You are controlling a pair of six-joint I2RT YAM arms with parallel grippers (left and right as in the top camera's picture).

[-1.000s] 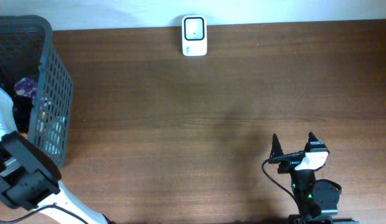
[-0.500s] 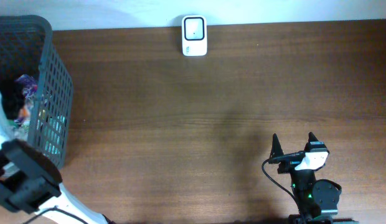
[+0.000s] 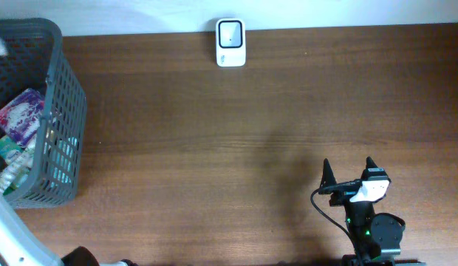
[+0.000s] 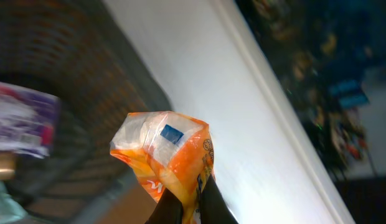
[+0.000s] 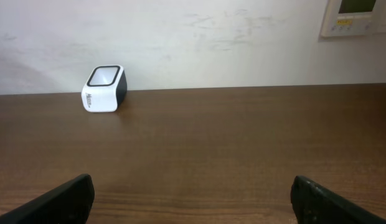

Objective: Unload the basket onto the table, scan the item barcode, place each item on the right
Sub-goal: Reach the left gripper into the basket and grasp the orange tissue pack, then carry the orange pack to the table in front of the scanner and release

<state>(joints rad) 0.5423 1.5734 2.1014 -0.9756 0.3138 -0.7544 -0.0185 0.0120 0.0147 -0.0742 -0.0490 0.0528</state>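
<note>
One part is done: my left hand [image 4: 190, 200] pinches the orange bag [image 4: 163, 148], out of the basket [image 3: 66, 111]. My right hand [image 3: 349, 170] is wide open, empty. The scanner [image 3: 230, 42] comes next.

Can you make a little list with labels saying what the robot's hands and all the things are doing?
left gripper: shut on the orange packet
right gripper: open, holding nothing, low over the table
scanner: at the table's far edge, by the wall
basket: at the table's left end, purple packet inside
scan: nothing in front of the scanner yet
</note>
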